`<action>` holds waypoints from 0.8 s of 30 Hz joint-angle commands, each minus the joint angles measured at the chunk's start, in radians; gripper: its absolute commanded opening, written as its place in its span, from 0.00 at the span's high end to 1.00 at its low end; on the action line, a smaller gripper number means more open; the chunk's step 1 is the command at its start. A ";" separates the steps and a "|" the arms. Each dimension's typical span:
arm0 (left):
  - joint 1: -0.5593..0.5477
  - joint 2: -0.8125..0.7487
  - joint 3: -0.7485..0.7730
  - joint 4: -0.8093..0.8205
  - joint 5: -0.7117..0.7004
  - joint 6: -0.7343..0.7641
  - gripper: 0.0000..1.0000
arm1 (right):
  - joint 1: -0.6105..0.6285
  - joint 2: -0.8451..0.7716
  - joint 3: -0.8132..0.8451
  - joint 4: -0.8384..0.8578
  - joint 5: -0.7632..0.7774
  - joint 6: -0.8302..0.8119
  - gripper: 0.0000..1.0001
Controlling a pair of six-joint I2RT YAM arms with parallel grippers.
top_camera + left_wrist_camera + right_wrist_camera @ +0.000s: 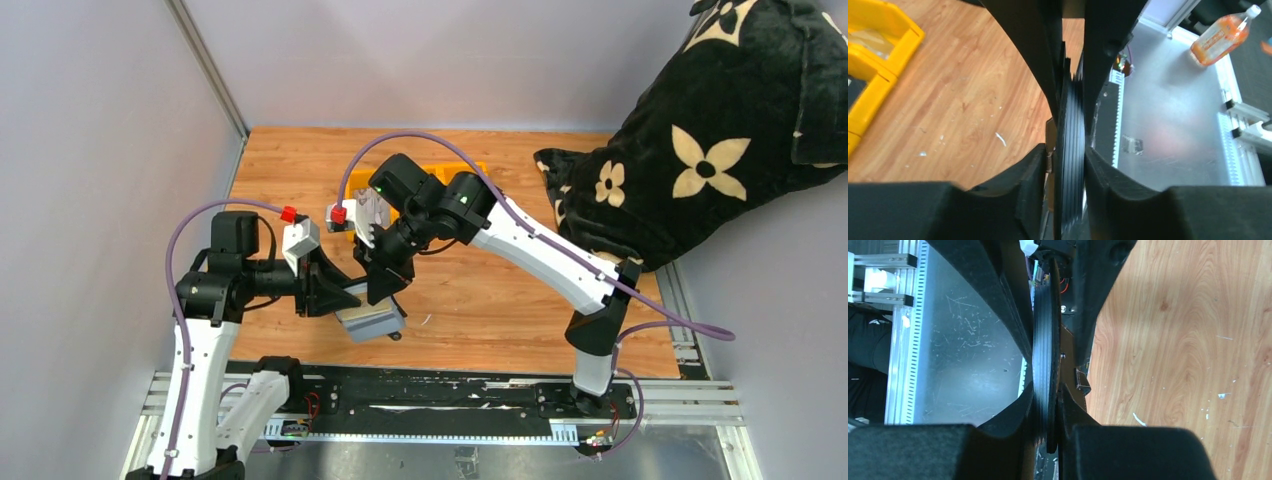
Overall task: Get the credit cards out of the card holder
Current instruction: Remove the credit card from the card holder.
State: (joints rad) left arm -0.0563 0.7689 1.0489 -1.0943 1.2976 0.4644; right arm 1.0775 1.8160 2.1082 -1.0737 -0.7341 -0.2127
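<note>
The card holder (372, 320) hangs well above the wooden table near its front edge, held between both grippers. From the top it shows a tan upper face over a pale grey body. My left gripper (349, 299) reaches in from the left, and my right gripper (386, 289) comes down from behind. In the left wrist view my left gripper (1068, 150) is shut on the holder's black ribbed edge (1071, 125). The right wrist view shows my right gripper (1047, 390) shut on the same ribbed edge (1045, 350), with a brown strap tab (1081, 382) beside it. The credit cards are hidden inside the holder.
A yellow compartment tray (455, 170) stands at the back of the table behind the right arm. A black cushion with cream flowers (720, 130) fills the back right. A metal rail (440, 400) runs along the near edge, and an orange bottle (1220, 37) lies beyond it.
</note>
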 commanded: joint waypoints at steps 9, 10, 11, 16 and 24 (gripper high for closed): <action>-0.039 0.034 0.060 0.002 0.018 0.056 1.00 | -0.055 -0.202 -0.350 0.594 -0.156 0.236 0.71; -0.039 0.044 0.086 0.001 0.027 0.050 1.00 | -0.079 -0.253 -0.463 0.775 -0.181 0.361 0.67; -0.039 0.056 0.106 0.001 0.036 0.039 1.00 | -0.097 -0.323 -0.587 0.967 -0.198 0.467 0.65; -0.039 0.116 0.187 -0.001 0.045 -0.041 1.00 | -0.143 -0.446 -0.990 1.666 -0.154 0.863 0.73; -0.039 0.128 0.192 0.006 -0.258 -0.152 0.73 | -0.168 -0.469 -0.980 1.511 -0.156 0.839 1.00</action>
State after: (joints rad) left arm -0.0875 0.8963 1.2236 -1.1290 1.2331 0.3630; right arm 0.9310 1.3819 1.0645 0.4431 -0.8703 0.5869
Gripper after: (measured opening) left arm 0.134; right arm 0.223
